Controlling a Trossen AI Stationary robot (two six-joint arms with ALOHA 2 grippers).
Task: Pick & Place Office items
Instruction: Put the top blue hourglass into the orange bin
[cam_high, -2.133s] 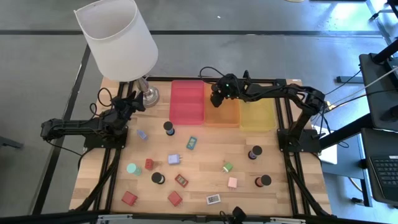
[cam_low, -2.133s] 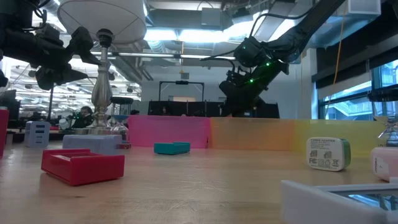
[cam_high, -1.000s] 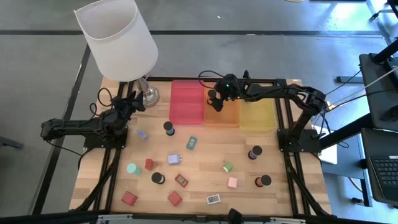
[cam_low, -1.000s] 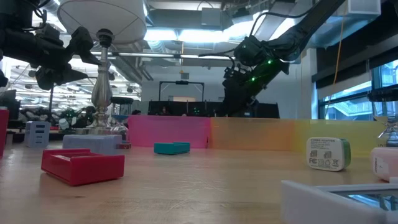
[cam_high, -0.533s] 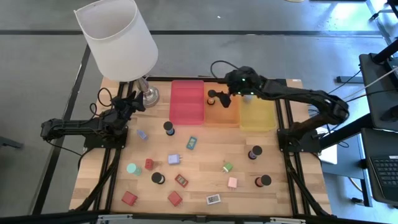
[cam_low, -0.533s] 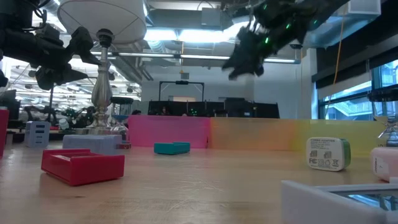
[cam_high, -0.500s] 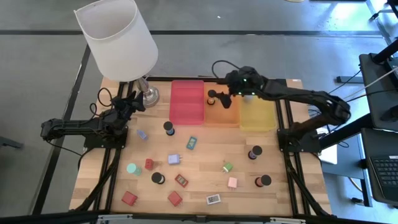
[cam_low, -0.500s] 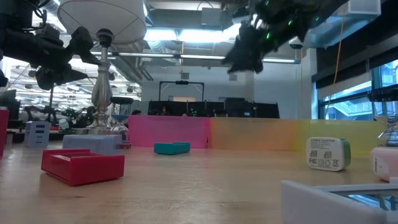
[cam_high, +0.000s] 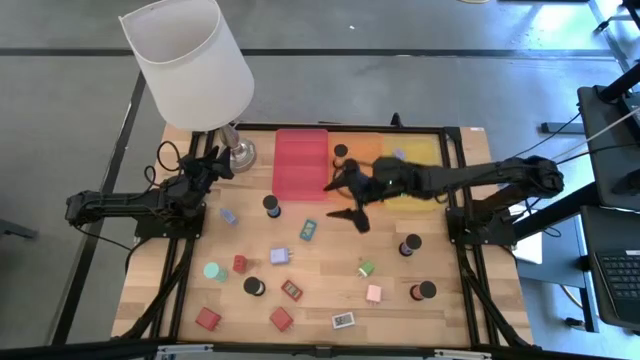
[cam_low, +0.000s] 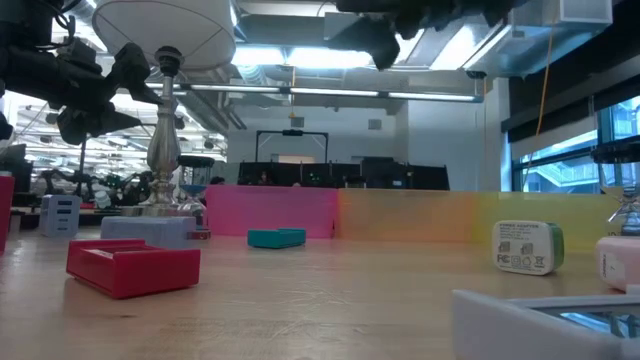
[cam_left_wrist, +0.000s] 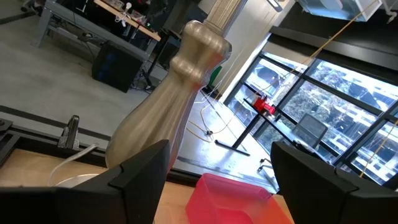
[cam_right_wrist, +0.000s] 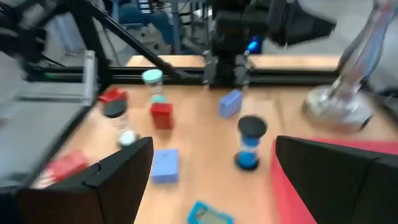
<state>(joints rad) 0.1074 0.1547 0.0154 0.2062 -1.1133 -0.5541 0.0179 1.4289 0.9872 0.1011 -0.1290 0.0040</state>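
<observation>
A: Where is the right gripper (cam_high: 352, 203)?

B: Just off the front edge of the red tray (cam_high: 301, 163), over bare wood. Its jaws are spread and nothing sits between them; its own camera shows both dark fingers (cam_right_wrist: 118, 180) wide apart.

A: And the left gripper (cam_high: 215, 165)?

B: It waits beside the lamp base (cam_high: 240, 154), on the far side of that base from the red tray, jaws apart too (the red tray shows in the gap in its wrist view).

A: The office items?

B: One black cylinder (cam_high: 341, 152) stands in the orange tray (cam_high: 366, 148), next to the red tray. A second black cylinder with a blue foot (cam_high: 272, 206) stands just in front of the red tray, the teal block (cam_high: 308, 230) a little further out. Most of the remaining pieces, among them a red block (cam_high: 208, 319) and the pink cube (cam_high: 374, 293), lie scattered well in front of the trays.
</observation>
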